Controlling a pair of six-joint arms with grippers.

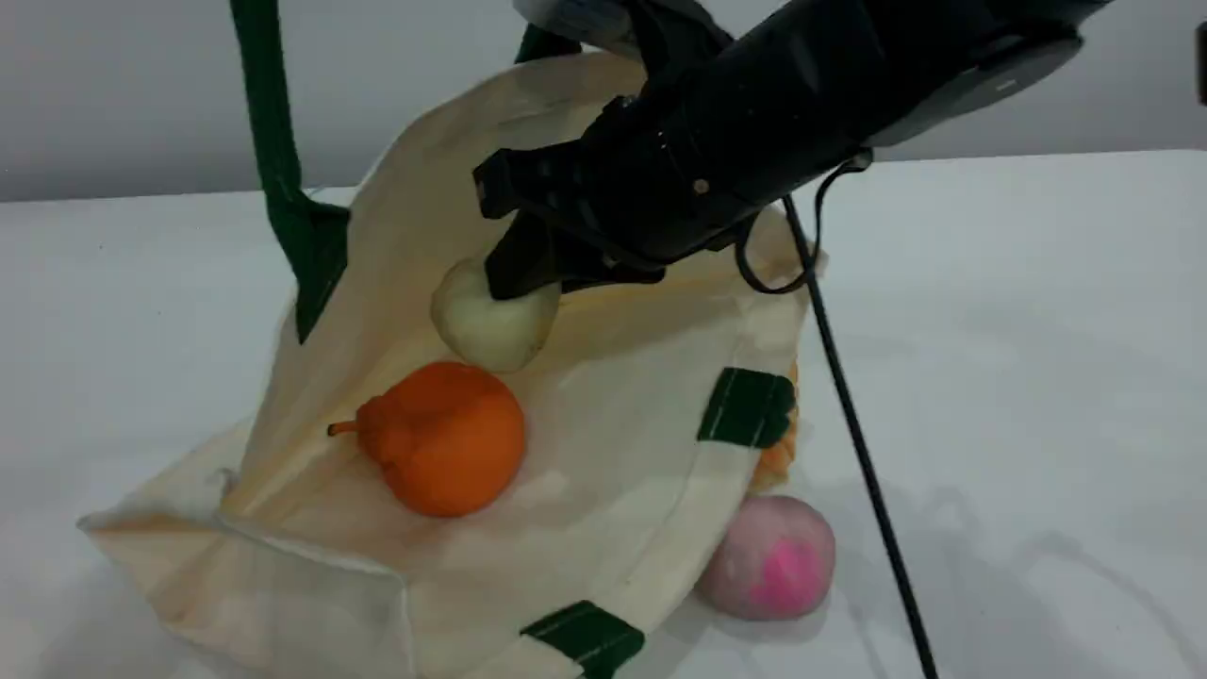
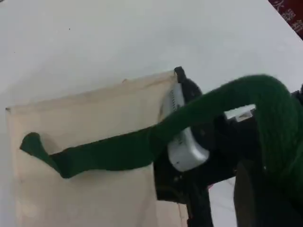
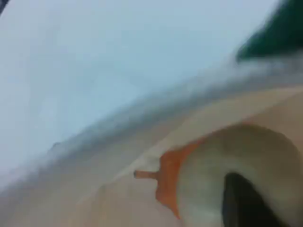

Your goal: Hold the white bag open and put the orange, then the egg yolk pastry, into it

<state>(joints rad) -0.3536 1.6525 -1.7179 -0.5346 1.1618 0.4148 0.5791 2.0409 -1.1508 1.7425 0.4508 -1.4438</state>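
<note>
inside the white bag (image 1: 622,424), my right gripper (image 1: 514,273) clamps the egg yolk pastry (image 1: 490,325) just above the orange (image 1: 448,453); my left gripper, closed, lifts the green handle (image 2: 199,118).

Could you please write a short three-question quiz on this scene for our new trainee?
1. True or false: the orange already lies inside the bag.
2. What does the right gripper hold? A) the pink ball B) the pastry C) a bread roll
3. Fill in: the left gripper holds the bag up by its green ____.

Key: 1 true; 2 B, held over the bag's opening, above the orange; 3 handle. The pink ball lies outside on the table, against the bag.
</note>
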